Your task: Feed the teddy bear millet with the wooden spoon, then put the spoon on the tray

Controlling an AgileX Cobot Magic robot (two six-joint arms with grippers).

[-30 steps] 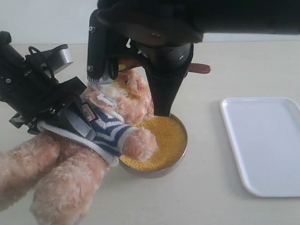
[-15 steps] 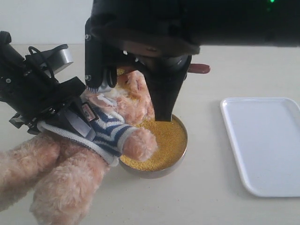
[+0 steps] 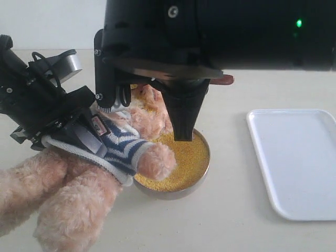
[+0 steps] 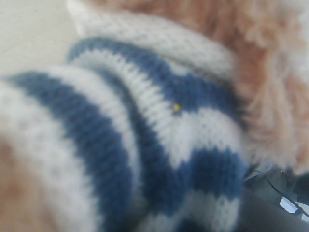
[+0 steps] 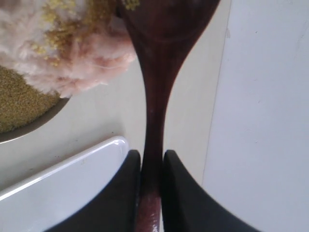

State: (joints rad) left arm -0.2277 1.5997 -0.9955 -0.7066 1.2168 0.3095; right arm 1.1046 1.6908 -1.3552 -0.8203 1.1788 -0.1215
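Observation:
The teddy bear (image 3: 137, 153) leans back over the left edge of the metal bowl of millet (image 3: 191, 157), and my left gripper (image 3: 79, 134) is shut on its striped torso. Its blue-and-white shirt (image 4: 145, 121) fills the left wrist view, hiding the fingers. My right gripper (image 5: 151, 154) is shut on the wooden spoon's handle (image 5: 153, 111). The spoon's bowl (image 5: 164, 19) rests against the bear's fur (image 5: 82, 58), which has yellow grains stuck on it. In the exterior view the right gripper (image 3: 184, 126) points down over the bowl, and the spoon's handle end (image 3: 226, 80) sticks out behind it. The white tray (image 3: 294, 163) lies at the right.
The right arm's black body (image 3: 210, 31) fills the top of the exterior view and hides the bear's face. The bear's legs (image 3: 68, 210) sprawl to the front left. Bare table lies between bowl and tray.
The right arm has shifted lower and nearer in the exterior view, covering more of the bear's head. The spoon stays at the bear's face, and the left gripper and bear have not moved.

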